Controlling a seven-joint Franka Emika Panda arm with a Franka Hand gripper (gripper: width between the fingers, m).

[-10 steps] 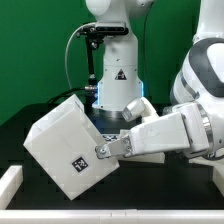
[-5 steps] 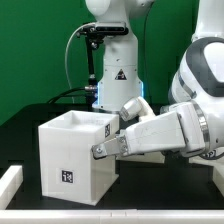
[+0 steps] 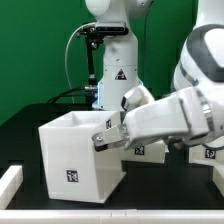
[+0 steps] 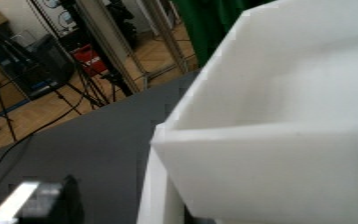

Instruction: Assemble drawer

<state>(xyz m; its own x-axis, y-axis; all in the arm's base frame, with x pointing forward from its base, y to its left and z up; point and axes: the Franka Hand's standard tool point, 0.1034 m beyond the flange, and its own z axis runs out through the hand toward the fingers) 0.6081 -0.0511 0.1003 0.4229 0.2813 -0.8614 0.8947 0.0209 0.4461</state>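
The drawer's large white casing (image 3: 75,150) stands slightly tipped on the black table with its open side up and a square tag (image 3: 72,177) on its front. My gripper (image 3: 103,138) is at the casing's top rim, on the wall at the exterior view's right. In the wrist view the casing's wall and corner (image 4: 274,120) fill the right half of the frame. One dark finger (image 4: 43,200) stands clear of the wall, which lies between the jaws. The jaws look open. A low white tray box (image 3: 150,150) with a tag sits behind my arm.
Another tagged white piece (image 3: 212,152) sits at the exterior view's far right. A long white bar (image 3: 10,181) lies at the front left. The robot base (image 3: 115,75) stands behind the casing. In the wrist view, stands and cables (image 4: 69,60) show beyond the table.
The casing was tilted in my grip one second ago. It now stands slightly tipped on the table. My gripper has risen slightly along its wall.
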